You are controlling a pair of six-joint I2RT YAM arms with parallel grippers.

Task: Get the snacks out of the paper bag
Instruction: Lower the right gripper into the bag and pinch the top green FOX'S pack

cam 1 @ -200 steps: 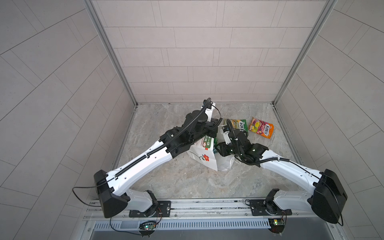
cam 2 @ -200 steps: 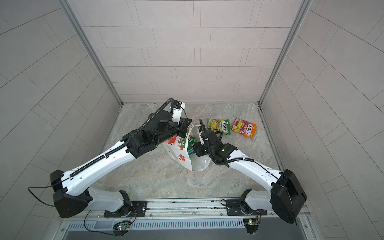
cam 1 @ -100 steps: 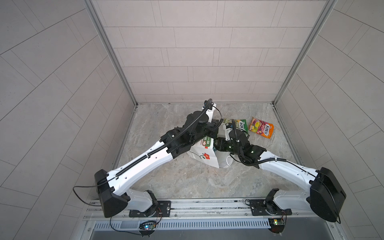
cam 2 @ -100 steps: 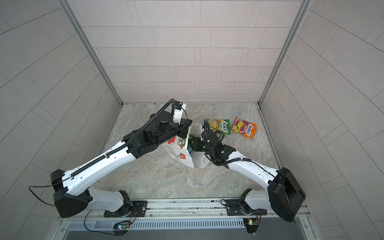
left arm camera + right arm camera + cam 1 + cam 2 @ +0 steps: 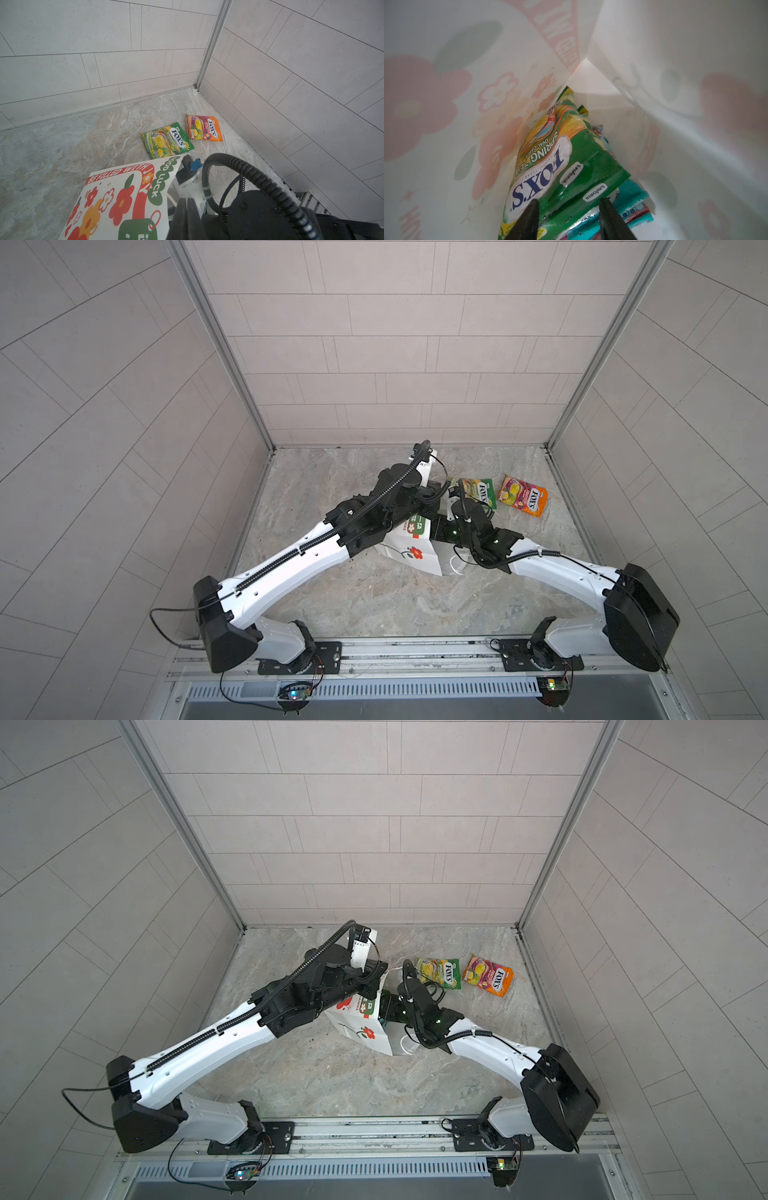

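The white paper bag point(image 5: 409, 549) point(image 5: 361, 1029) with its red flower lies tilted at the table's middle, mouth towards the right arm. My left gripper point(image 5: 185, 209) is shut on the bag's rim beside the printed side point(image 5: 116, 197). My right gripper point(image 5: 569, 201) is inside the bag and open, its fingertips point(image 5: 533, 204) astride the near end of a green-yellow FOX'S packet point(image 5: 556, 158). Beneath that packet lies a teal-red one point(image 5: 631, 199). Two snacks lie outside at the back right: a green-yellow packet point(image 5: 478, 491) point(image 5: 440, 972) point(image 5: 167, 139) and an orange-pink packet point(image 5: 523, 501) point(image 5: 487, 979) point(image 5: 203, 128).
Tiled walls close the table in at the back and both sides; the right wall point(image 5: 582, 497) stands near the orange-pink packet. A white cord handle point(image 5: 455, 568) trails from the bag under the right arm. A metal rail point(image 5: 415, 651) runs along the front edge.
My right gripper has pushed deeper into the bag, towards the left, and its jaws have widened. The left arm and the bag have hardly moved.
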